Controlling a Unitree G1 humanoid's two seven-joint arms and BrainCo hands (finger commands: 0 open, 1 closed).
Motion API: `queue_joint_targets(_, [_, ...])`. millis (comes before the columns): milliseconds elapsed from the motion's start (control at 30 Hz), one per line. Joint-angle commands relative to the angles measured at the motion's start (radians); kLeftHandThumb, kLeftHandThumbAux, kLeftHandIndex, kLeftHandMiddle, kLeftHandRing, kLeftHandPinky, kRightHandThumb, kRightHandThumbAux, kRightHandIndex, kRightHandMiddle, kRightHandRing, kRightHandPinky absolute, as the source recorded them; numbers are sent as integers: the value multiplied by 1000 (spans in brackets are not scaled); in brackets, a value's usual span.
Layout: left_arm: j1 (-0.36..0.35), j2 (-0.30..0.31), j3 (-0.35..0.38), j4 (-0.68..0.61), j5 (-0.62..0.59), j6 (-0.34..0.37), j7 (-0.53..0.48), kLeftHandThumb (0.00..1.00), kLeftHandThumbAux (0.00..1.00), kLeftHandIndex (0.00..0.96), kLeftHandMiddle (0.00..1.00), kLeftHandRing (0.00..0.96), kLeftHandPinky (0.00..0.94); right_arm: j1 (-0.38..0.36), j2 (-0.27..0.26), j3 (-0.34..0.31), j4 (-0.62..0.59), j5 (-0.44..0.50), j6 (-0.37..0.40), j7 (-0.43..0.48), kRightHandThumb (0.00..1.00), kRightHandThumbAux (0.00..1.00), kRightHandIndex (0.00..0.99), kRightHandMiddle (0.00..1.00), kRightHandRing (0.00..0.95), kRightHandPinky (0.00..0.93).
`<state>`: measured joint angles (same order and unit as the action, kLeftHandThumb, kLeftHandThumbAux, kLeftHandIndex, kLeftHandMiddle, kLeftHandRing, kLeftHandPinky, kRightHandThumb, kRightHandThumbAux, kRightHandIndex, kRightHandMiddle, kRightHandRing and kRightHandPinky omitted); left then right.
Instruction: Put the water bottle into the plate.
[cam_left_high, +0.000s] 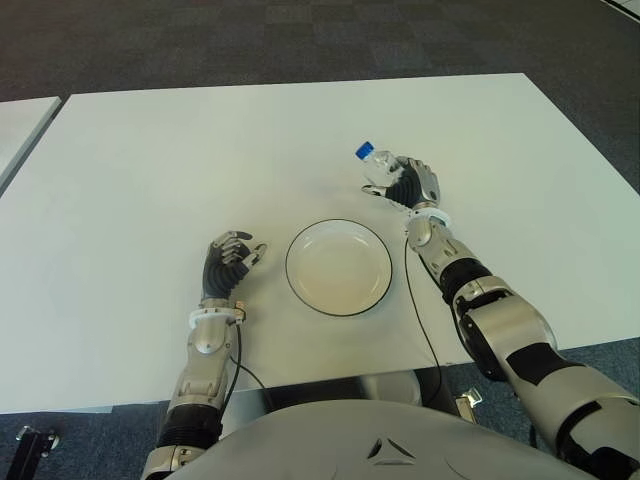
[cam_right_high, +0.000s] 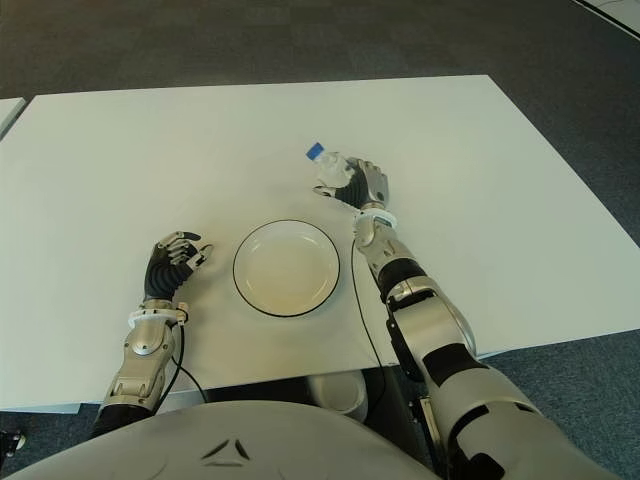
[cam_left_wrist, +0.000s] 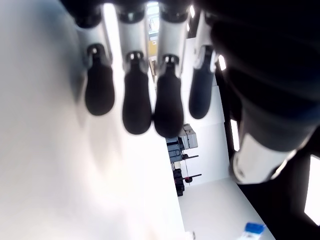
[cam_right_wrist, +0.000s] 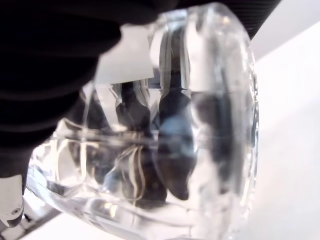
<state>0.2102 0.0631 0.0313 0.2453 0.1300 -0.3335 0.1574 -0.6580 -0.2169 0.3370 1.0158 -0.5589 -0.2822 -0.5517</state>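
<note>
A clear bottle (cam_left_high: 378, 166) with a blue cap (cam_left_high: 363, 151) is being held by the right hand (cam_left_high: 412, 184). The fingers (cam_right_wrist: 172, 150) are being wrapped tight around it, and they are being seen through the clear plastic in the right wrist view. The bottle is being tipped, with the cap pointed up and toward the robot's left. It is being kept just past the far right edge of the plate (cam_left_high: 339, 268), not inside it. The bottle is being held up off the table (cam_left_high: 150, 170).

The round white plate with its thin dark rim is being shown near the front middle of the white table, between the 2 hands.

The left hand (cam_left_high: 226, 262) is being shown just left of the plate. Its 4 dark fingers (cam_left_wrist: 136, 100) are being curled loosely, and nothing is being held in them. Whether it is touching the table cannot be told.
</note>
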Motion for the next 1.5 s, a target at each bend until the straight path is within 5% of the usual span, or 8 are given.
queue_joint_targets(33, [6, -6, 0, 17, 5, 28, 3, 706, 715, 436, 682, 661, 635, 85, -33, 31, -179, -19, -117, 30, 707, 724, 439, 891, 891, 882])
queue_joint_targets(367, [11, -8, 0, 18, -13, 16, -11, 706, 716, 436, 691, 673, 645, 206, -84, 75, -503, -70, -182, 170, 707, 724, 439, 888, 883, 864])
queue_joint_targets(900, [6, -11, -3, 35, 1, 3, 14, 707, 715, 436, 699, 680, 650, 228, -128, 202, -500, -238, -354, 171, 708, 723, 439, 874, 867, 869])
queue_joint_targets(1167, [11, -16, -3, 30, -7, -1, 9, 707, 715, 436, 689, 669, 636, 257, -153, 279, -534, -346, -354, 199, 710, 719, 440, 892, 876, 887])
queue_joint_targets(1300, [13, -18, -3, 26, -9, 8, 7, 706, 715, 436, 689, 670, 638, 232, -181, 317, -548, -403, -351, 258, 709, 719, 439, 903, 890, 900])
queue_joint_targets(1500, [15, -20, -1, 22, -12, 17, 7, 707, 715, 437, 694, 673, 644, 210, -217, 349, -589, -405, -340, 465, 705, 721, 438, 918, 904, 903])
